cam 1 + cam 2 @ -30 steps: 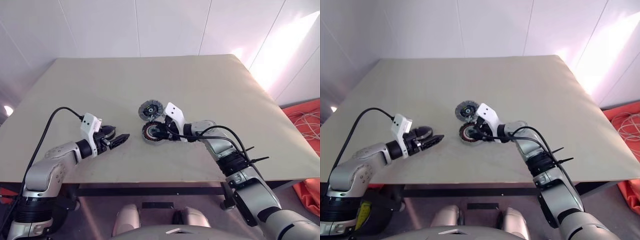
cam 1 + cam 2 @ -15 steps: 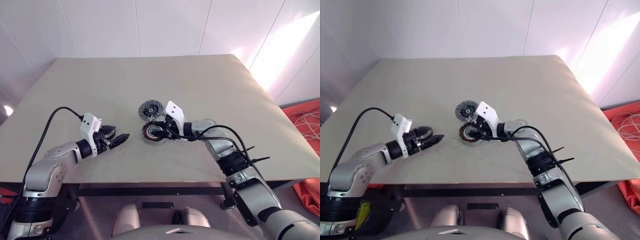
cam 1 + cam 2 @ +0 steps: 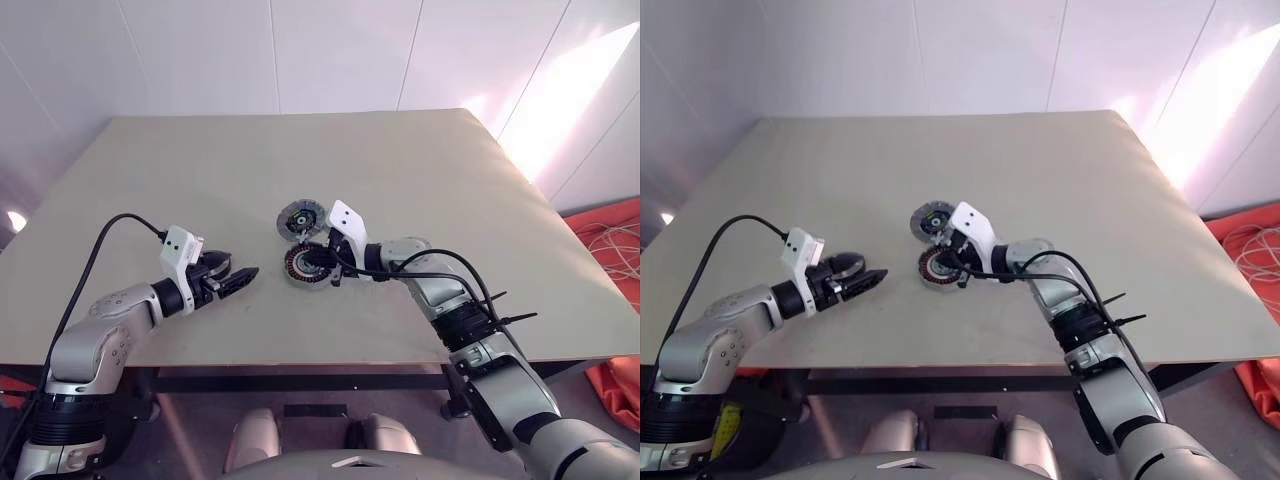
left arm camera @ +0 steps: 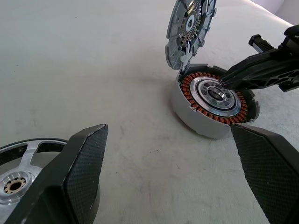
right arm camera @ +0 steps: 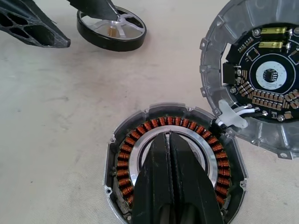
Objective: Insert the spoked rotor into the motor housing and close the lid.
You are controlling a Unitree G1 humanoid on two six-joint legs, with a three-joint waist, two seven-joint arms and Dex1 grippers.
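Left gripper (image 3: pixel 238 279) hangs wide open and empty above a black wheel (image 4: pixel 18 182) that its wrist view shows, while the right gripper (image 5: pixel 169 154), fingers pressed together and holding nothing, rests over the centre of the motor housing (image 5: pixel 117 144), beyond which the lid (image 5: pixel 254 74) stands open on the table (image 3: pixel 420 170).

The centre of the shallow round grey metal motor housing (image 5: pixel 174 171), with its ring of reddish-brown copper coils, was covered in the right wrist view by the black fingers of the right gripper (image 5: pixel 169 137), pressed together. The open round grey lid (image 5: pixel 254 74) with its circuit board was cut off by that picture's edge. A black wheel with silver spokes (image 4: pixel 22 163) was partly hidden behind a black left finger (image 4: pixel 79 172).
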